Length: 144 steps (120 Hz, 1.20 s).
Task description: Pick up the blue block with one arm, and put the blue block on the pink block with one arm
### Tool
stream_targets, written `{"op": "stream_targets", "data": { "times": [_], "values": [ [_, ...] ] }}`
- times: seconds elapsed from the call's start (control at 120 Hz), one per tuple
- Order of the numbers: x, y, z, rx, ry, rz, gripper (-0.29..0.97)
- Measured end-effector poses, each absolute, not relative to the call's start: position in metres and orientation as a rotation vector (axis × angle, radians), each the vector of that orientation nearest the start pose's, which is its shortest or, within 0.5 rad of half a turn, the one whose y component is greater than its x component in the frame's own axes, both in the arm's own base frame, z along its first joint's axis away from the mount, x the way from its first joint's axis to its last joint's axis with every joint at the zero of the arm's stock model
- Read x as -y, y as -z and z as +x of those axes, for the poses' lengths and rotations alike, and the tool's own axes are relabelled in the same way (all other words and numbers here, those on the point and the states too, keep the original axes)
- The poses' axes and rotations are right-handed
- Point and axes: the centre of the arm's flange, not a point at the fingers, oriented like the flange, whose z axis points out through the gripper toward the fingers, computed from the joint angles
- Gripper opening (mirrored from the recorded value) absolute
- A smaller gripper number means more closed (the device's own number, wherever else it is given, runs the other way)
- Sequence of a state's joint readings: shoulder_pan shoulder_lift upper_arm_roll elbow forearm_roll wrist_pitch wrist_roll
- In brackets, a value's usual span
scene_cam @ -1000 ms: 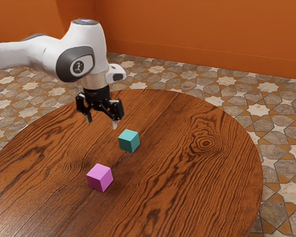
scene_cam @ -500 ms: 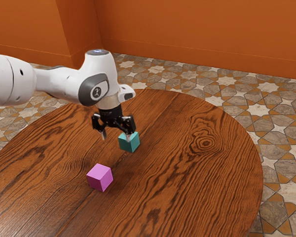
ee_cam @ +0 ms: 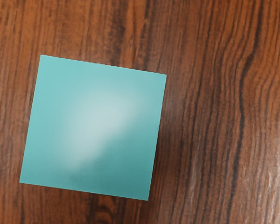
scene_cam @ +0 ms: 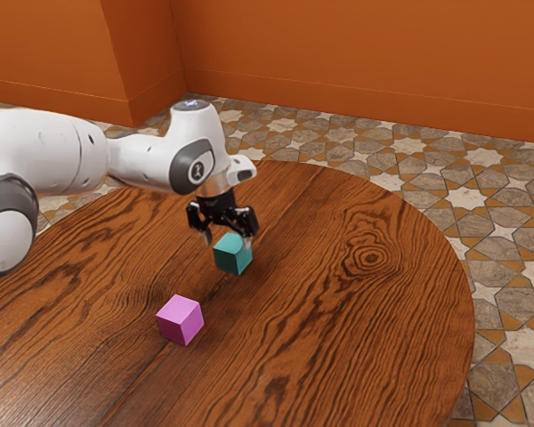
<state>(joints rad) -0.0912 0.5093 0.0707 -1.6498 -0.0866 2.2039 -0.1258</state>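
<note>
Now the gripper (scene_cam: 224, 237) hangs low over the blue block (scene_cam: 232, 256) — fingers spread apart.

Arm (scene_cam: 89, 156) was glossy white, with rounded links. The joint just above the gripper (scene_cam: 224, 234) carried a dark grey oval cap (scene_cam: 198, 166) with a small white mark. The link farthest from the gripper had a grey band (scene_cam: 4, 222). The gripper was black, with two short fingers.

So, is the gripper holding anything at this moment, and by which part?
Nothing is held. The gripper is open, right above the blue block, and the block sits on the table with no finger clamping it.
</note>
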Motion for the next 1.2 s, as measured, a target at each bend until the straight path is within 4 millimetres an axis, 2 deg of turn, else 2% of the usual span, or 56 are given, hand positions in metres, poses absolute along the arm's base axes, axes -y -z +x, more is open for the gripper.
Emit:
{"op": "stream_targets", "data": {
  "times": [0.208,0.4,0.575,0.717,0.867,1.008,1.2],
  "values": [
    [0.01,-0.297,0.698,0.142,0.066,-3.186,0.68],
    [0.004,-0.298,0.706,0.049,0.113,-3.195,0.68],
    [-0.005,-0.291,0.707,-0.019,0.111,-3.196,0.68],
    [-0.004,-0.284,0.708,-0.073,0.103,-3.198,0.68],
    [-0.003,-0.265,0.707,-0.108,0.069,-3.207,0.68],
    [0.001,-0.265,0.712,-0.149,0.09,-3.208,0.68],
    [0.001,-0.249,0.71,-0.168,0.061,-3.218,0.68]
  ]
}}
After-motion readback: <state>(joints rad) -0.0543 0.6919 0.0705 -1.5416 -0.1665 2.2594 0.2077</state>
